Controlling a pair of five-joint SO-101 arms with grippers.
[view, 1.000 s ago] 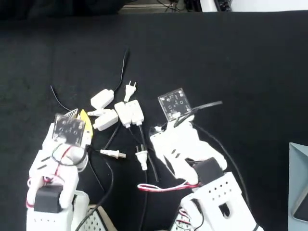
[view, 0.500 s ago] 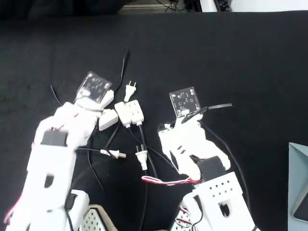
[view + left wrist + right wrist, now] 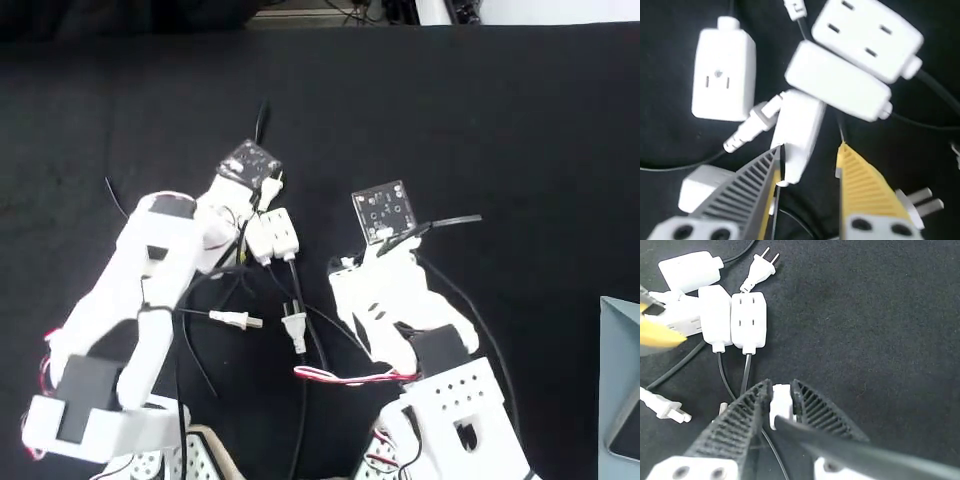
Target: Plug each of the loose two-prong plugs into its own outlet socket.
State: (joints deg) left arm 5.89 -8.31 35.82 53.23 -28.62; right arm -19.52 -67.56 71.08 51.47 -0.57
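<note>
White sockets (image 3: pixel 272 235) lie clustered on the bench (image 3: pixel 500 120), with loose plugs (image 3: pixel 238 320) just beside them. Over one socket block (image 3: pixel 799 125) the left hand (image 3: pixel 809 152) gapes open, astride it, probably to steady it. The right hand (image 3: pixel 781 387) is clenched on a plug (image 3: pixel 781 405), seemingly poised for insertion.

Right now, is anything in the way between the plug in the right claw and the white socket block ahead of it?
Nothing solid visible. The right gripper holds the white plug, and bare black cloth lies between it and the outlet block. Only the block's black cords trail flat there.
</note>
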